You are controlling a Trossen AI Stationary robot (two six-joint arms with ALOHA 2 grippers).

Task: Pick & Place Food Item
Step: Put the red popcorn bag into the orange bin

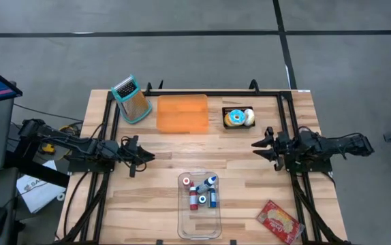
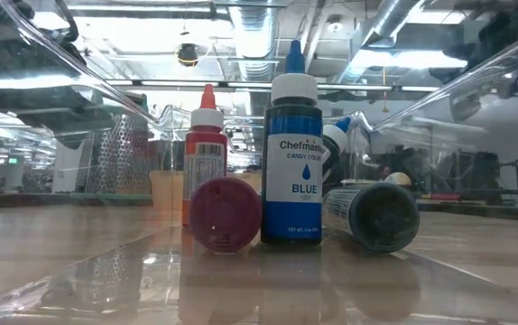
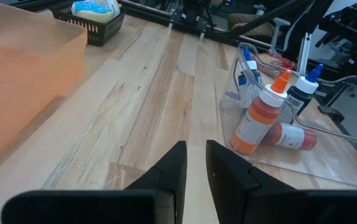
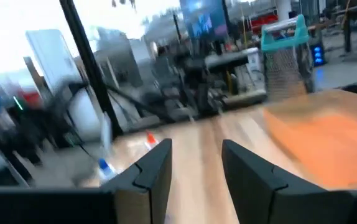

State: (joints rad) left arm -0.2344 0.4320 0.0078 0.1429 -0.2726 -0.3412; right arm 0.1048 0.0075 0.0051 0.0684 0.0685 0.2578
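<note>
A doughnut with pale blue icing (image 1: pixel 236 118) (image 3: pixel 96 7) lies in a small black basket (image 1: pixel 239 109) (image 3: pixel 106 29) at the far side of the table, right of the middle. My left gripper (image 1: pixel 148 156) (image 3: pixel 195 149) hovers over the table's left half. Its fingers are shut to a thin slit with nothing between them, and they point toward the right edge. My right gripper (image 1: pixel 255 146) (image 4: pixel 196 149) hovers over the right half, open and empty, pointing toward the left edge. It is a little nearer than the basket.
An orange container (image 1: pixel 182 112) (image 3: pixel 17 68) (image 4: pixel 328 137) sits left of the basket, and a teal-framed grater (image 1: pixel 131 100) (image 4: pixel 284 56) stands farther left. A clear tray (image 1: pixel 182 228) near the front edge holds food-colouring bottles (image 1: pixel 202 194) (image 2: pixel 293 171) (image 3: pixel 259 118). A red packet (image 1: pixel 278 221) lies at the front right.
</note>
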